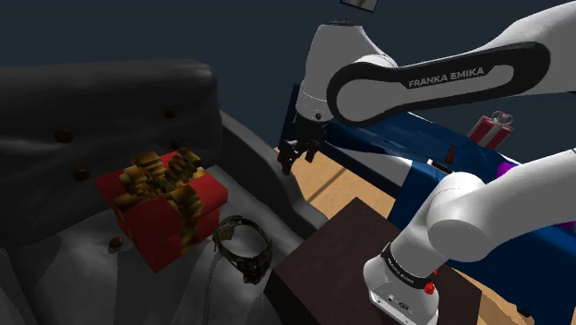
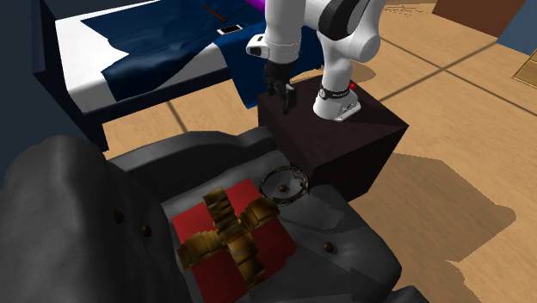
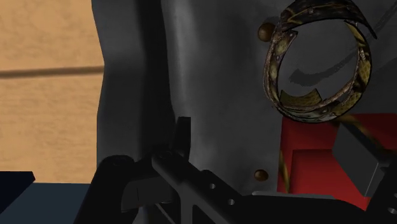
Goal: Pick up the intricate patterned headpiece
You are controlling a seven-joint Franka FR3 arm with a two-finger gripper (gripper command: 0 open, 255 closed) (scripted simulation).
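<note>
Bronze-patterned headpiece (image 1: 243, 245) lies on the grey couch (image 1: 92, 111) beside a red gift box (image 1: 162, 208) — below the gripper (image 1: 295, 159), well apart. Fingers spread — holding nothing.

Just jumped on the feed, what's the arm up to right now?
The arm's gripper hangs open in the air over the edge of the dark grey sofa, holding nothing. The patterned ring-shaped headpiece lies untouched on the seat, close beside a red gift box with a gold bow. The gripper is above it and off to one side, so the descent and grasp are not yet done.
</note>
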